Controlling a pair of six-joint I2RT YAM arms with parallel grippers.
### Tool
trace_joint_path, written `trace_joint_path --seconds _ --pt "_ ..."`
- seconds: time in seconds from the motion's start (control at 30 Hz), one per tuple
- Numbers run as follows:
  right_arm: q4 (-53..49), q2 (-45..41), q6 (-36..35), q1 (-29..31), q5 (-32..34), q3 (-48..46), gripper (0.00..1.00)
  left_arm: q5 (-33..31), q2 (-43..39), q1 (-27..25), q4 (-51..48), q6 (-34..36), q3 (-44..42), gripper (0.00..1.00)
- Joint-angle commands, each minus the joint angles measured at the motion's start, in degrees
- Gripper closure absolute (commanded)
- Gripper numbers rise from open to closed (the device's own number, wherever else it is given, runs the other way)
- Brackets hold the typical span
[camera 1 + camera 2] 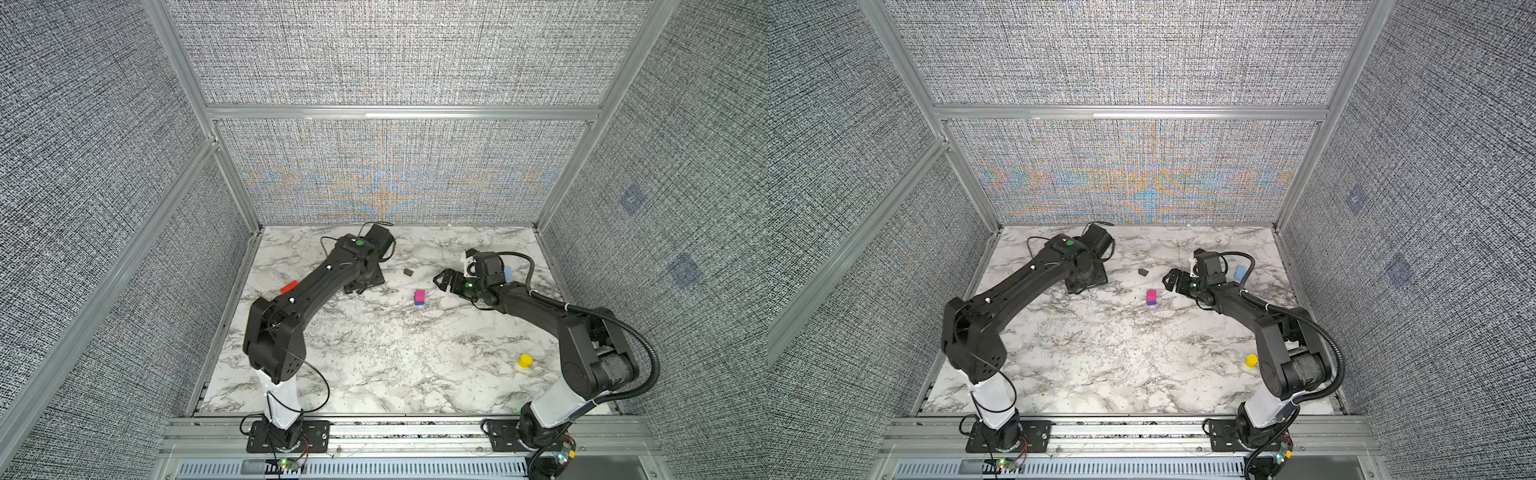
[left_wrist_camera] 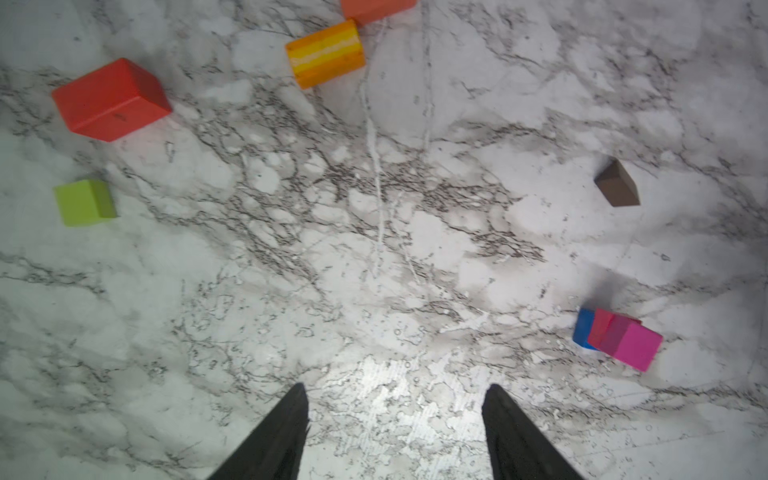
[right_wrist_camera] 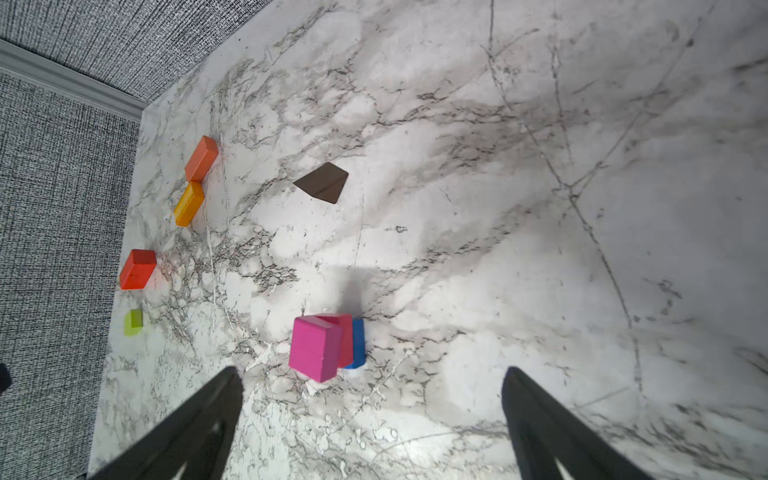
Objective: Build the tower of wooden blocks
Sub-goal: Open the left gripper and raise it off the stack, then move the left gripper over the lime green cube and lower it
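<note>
A yellow block (image 1: 525, 360) sits near right on the bench (image 1: 374, 353); the tower (image 1: 419, 297), pink over blue, stands mid-bench; left pincer (image 2: 397, 388) part open, right pincer (image 3: 372, 370) wide open, both empty

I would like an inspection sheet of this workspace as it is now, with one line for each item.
Surface: marble-patterned table, grey veins.
Job's things: tower is low, pink over blue. The dark brown block, red block, yellow cylinder, light blue block, green block, orange slab and orange-yellow block lie loose on the table.
Clutter: nothing seen.
End effectors: left end effector open, empty; right end effector open, empty, near the tower.
Cables: thin black cable loops at the left arm; ribbed hose runs along the right arm.
Surroundings: grey fabric walls, aluminium frame.
</note>
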Motion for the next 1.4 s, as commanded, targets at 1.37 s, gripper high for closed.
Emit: trace_joint_path --seconds 1.37 --pt "-8.3 25.9 -9.1 9.3 -3.2 38.2 0.01 5.7 -2.3 40.5 27.6 13.1 -31.7 0.41"
